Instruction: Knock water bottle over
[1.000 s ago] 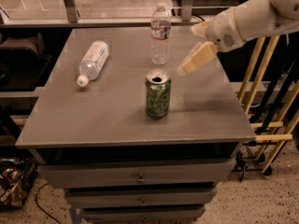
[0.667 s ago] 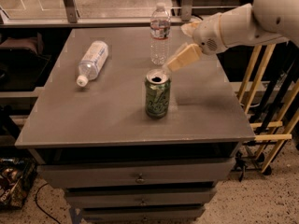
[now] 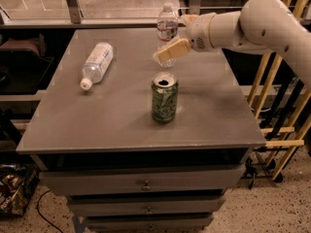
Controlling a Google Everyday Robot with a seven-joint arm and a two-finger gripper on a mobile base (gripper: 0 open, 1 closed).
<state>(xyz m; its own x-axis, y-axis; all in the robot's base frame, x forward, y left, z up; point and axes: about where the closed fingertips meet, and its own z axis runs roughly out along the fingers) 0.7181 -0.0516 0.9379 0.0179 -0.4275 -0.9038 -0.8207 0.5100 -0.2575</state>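
Hovering low across the standing water bottle (image 3: 167, 25) just behind it, the gripper (image 3: 170, 51) seems placed to push it over; it is open, not clenched.

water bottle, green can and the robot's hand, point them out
water bottle (image 3: 167, 30): camera view, on its label band
green can (image 3: 164, 103): camera view, on its side wall
hand (image 3: 174, 47): camera view, on its tan end, across the bottle's lower half
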